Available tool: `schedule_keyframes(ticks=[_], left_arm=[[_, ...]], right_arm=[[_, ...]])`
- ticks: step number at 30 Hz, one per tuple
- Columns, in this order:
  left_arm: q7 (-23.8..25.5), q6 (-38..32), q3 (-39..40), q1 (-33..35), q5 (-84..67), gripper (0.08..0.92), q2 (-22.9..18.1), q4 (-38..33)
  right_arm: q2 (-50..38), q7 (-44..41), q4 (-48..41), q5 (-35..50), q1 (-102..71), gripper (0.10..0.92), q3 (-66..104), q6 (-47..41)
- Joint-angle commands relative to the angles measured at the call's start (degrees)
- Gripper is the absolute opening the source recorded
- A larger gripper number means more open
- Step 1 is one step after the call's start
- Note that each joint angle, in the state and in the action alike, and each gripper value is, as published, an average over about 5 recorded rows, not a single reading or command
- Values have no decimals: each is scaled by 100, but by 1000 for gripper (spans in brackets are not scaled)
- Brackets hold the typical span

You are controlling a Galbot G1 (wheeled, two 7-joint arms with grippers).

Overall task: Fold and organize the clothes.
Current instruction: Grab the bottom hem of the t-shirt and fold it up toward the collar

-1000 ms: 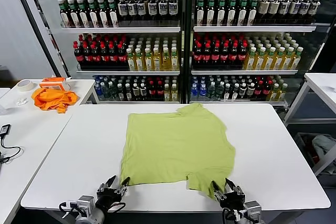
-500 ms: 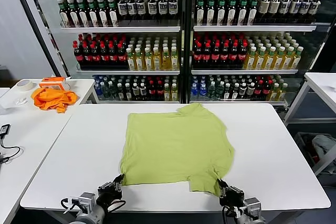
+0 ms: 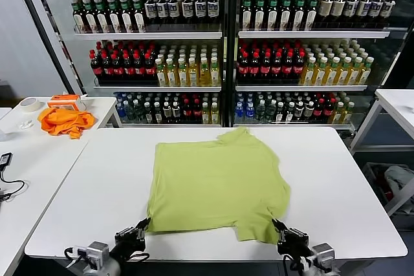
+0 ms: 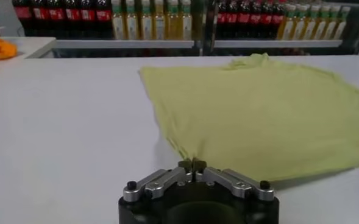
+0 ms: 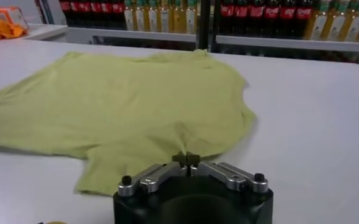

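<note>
Opening step of the fold, by appearance: both end effectors have pinched the near side and the garment is being squared toward the front edge. The T-shirt (image 3: 217, 182) lies flat on the white surface (image 3: 90, 185), collar pointing to the right. The left end effector (image 3: 139, 229) is closed on the near left corner; the right end effector (image 3: 283, 231) is closed on the near right edge beside the sleeve. Each wrist view shows fingertips together with cloth between them. The next move likely calls for lifting both corners evenly and carrying them over toward the far side.
</note>
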Motion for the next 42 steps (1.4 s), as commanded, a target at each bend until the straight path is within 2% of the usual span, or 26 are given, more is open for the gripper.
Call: schedule_keyframes(ticks=[1, 5, 9, 15, 22, 27, 42], left_arm=[[54, -41, -504, 941, -115, 80, 289, -606], [57, 12, -612, 1276, -71, 80, 328, -821], [56, 24, -618, 1234, -83, 80, 332, -908], [75, -3, -652, 401, -589, 80, 503, -712], [283, -148, -276, -764, -930, 80, 731, 267], [604, -294, 0, -1203, -888, 80, 743, 874], [838, -381, 558, -2300, -922, 80, 773, 1899]], right_arm=[[-157, -38, 333, 66, -597, 106, 350, 21], [-153, -61, 485, -63, -770, 106, 366, 43], [-146, -37, 530, -84, -547, 106, 296, 45], [-147, -26, 347, 28, 459, 106, 80, -51], [-146, -1, -381, 24, 1798, 106, -610, -272], [-70, -9, -875, 5, 2448, 106, -970, -329], [263, 121, -1676, -48, 3011, 106, -1465, -465]])
